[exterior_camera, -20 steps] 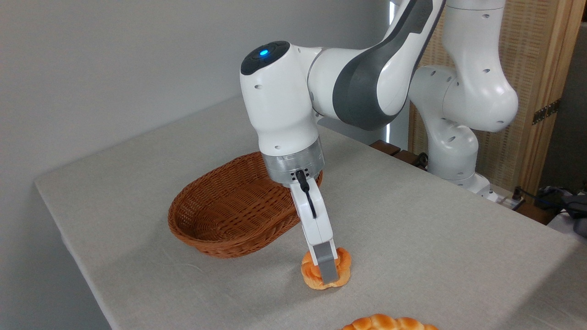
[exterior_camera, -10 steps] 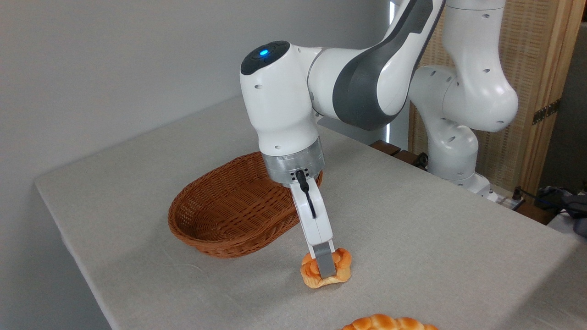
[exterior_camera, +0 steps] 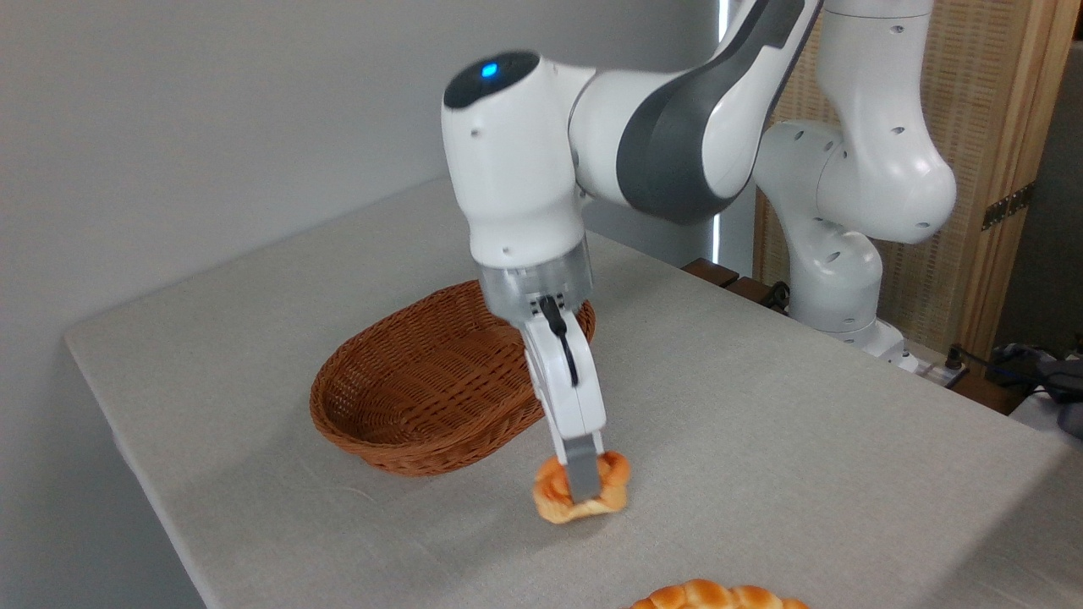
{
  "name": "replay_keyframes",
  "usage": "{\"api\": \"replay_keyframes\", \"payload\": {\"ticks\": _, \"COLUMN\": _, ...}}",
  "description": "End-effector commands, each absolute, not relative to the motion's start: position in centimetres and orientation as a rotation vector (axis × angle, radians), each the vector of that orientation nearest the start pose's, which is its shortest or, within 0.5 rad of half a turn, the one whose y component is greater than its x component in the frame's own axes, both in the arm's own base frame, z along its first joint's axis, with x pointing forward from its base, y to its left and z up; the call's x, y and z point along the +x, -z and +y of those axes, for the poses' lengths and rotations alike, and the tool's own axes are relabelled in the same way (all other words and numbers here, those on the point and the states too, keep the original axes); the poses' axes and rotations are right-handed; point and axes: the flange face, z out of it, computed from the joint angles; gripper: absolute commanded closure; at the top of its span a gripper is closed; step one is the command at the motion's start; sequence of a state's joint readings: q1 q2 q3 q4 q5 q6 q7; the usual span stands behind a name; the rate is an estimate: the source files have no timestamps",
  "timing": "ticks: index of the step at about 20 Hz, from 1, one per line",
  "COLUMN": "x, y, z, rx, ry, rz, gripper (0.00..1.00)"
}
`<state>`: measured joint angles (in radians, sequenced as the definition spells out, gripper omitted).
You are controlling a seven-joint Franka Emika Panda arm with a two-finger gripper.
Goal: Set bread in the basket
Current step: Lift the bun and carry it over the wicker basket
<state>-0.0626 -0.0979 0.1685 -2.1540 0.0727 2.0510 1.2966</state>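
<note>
Camera: knotted golden bread (exterior_camera: 554,499) squeezed beside oval wicker basket (exterior_camera: 398,397).

**Open cloth on most sides; basket wall close on the left**

The gripper (exterior_camera: 582,482) is closed around the bread (exterior_camera: 582,495), just right of the basket (exterior_camera: 406,397). The near rim of the basket is raised between the bun and the empty basket interior. To the right, bare table (exterior_camera: 804,440) is seen, unobstructed up to the arm's base (exterior_camera: 846,321). At the front edge, passage is narrowed by a braided loaf (exterior_camera: 715,596).
</note>
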Motion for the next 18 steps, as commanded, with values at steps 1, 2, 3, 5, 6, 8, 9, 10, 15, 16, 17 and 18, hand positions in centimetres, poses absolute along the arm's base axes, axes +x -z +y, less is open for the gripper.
{"api": "replay_keyframes", "payload": {"ticks": 1, "x": 52.3, "y": -49.3, "z": 6.3, "rx": -2.668, "ry": 0.094, "rz": 1.706, "gripper": 0.75}}
{"api": "replay_keyframes", "payload": {"ticks": 2, "x": 52.5, "y": -49.6, "z": 6.2, "rx": -2.688, "ry": 0.104, "rz": 1.684, "gripper": 0.75}}
{"api": "replay_keyframes", "payload": {"ticks": 3, "x": 52.7, "y": -50.7, "z": 6.2, "rx": -2.722, "ry": 0.129, "rz": 1.631, "gripper": 0.74}}
{"api": "replay_keyframes", "payload": {"ticks": 5, "x": 53.0, "y": -52.5, "z": 6.1, "rx": -2.764, "ry": 0.153, "rz": 1.549, "gripper": 0.70}}
{"api": "replay_keyframes", "payload": {"ticks": 6, "x": 53.2, "y": -53.6, "z": 5.7, "rx": -2.793, "ry": 0.156, "rz": 1.496, "gripper": 0.67}}
{"api": "replay_keyframes", "payload": {"ticks": 8, "x": 53.2, "y": -54.3, "z": 5.1, "rx": -2.843, "ry": 0.151, "rz": 1.414, "gripper": 0.67}}
{"api": "replay_keyframes", "payload": {"ticks": 9, "x": 53.2, "y": -54.4, "z": 4.7, "rx": -2.860, "ry": 0.142, "rz": 1.390, "gripper": 0.67}}
{"api": "replay_keyframes", "payload": {"ticks": 10, "x": 53.2, "y": -54.5, "z": 3.7, "rx": -2.895, "ry": 0.137, "rz": 1.349, "gripper": 0.67}}
{"api": "replay_keyframes", "payload": {"ticks": 15, "x": 53.4, "y": -54.1, "z": -1.1, "rx": -3.032, "ry": 0.146, "rz": 1.213, "gripper": 0.61}}
{"api": "replay_keyframes", "payload": {"ticks": 16, "x": 53.4, "y": -54.0, "z": -2.0, "rx": -3.071, "ry": 0.148, "rz": 1.161, "gripper": 0.61}}
{"api": "replay_keyframes", "payload": {"ticks": 17, "x": 53.4, "y": -54.0, "z": -2.5, "rx": -3.083, "ry": 0.149, "rz": 1.146, "gripper": 0.61}}
{"api": "replay_keyframes", "payload": {"ticks": 18, "x": 53.3, "y": -54.0, "z": -3.5, "rx": -3.099, "ry": 0.150, "rz": 1.135, "gripper": 0.60}}
